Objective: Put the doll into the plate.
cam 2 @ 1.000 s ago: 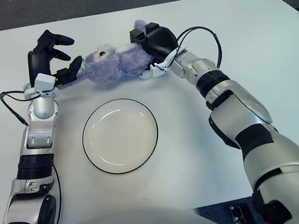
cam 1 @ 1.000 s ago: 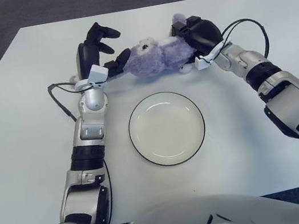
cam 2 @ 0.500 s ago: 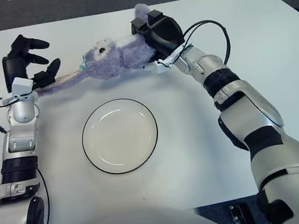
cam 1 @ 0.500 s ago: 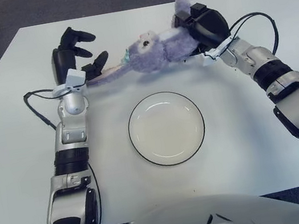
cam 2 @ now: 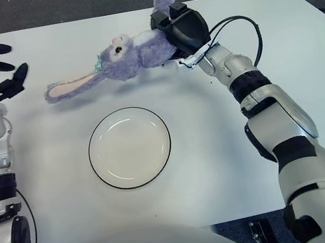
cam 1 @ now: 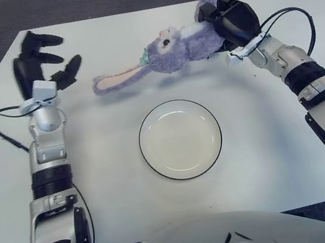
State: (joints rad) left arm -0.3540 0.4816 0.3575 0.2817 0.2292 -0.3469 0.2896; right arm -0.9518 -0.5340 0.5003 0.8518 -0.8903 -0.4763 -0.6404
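Your right hand [cam 1: 229,18] is clamped around the body of the doll [cam 1: 172,50], a purple plush rabbit, with the black fingers wrapped over its rear end at the far right of the table [cam 1: 282,157]. The doll is lifted clear of the tabletop, head pointing left, and its long pink-lined ear droops out toward the left. It hangs over the far side of the table, beyond the plate [cam 1: 181,139] and not over it. The white, dark-rimmed plate sits at the table's middle with nothing in it. Your left hand [cam 1: 38,61] shows at the far left, fingers spread and holding nothing, well apart from the ear tip. No label or writing can be read anywhere.
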